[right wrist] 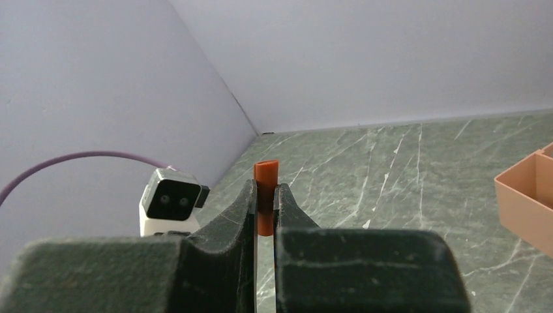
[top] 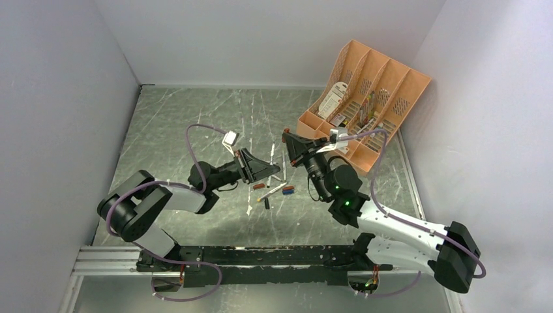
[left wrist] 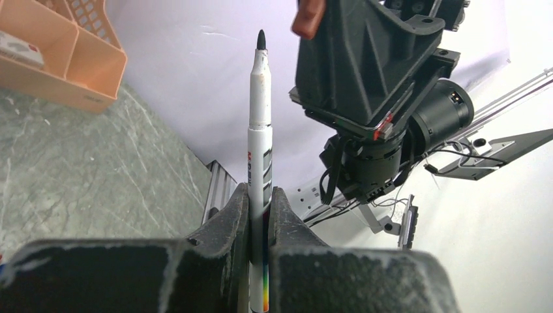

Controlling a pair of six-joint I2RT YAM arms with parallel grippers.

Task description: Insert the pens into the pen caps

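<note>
Grey marbled table (top: 195, 124): left gripper (left wrist: 260, 195) clamps white dark-tipped pen (left wrist: 260, 98); right gripper (right wrist: 265, 193) clamps red cap (right wrist: 266, 171)

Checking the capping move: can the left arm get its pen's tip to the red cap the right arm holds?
Probably yes: the pen has its dark tip bare, and the red cap in the right fingers sits close beside it, only air between.
</note>
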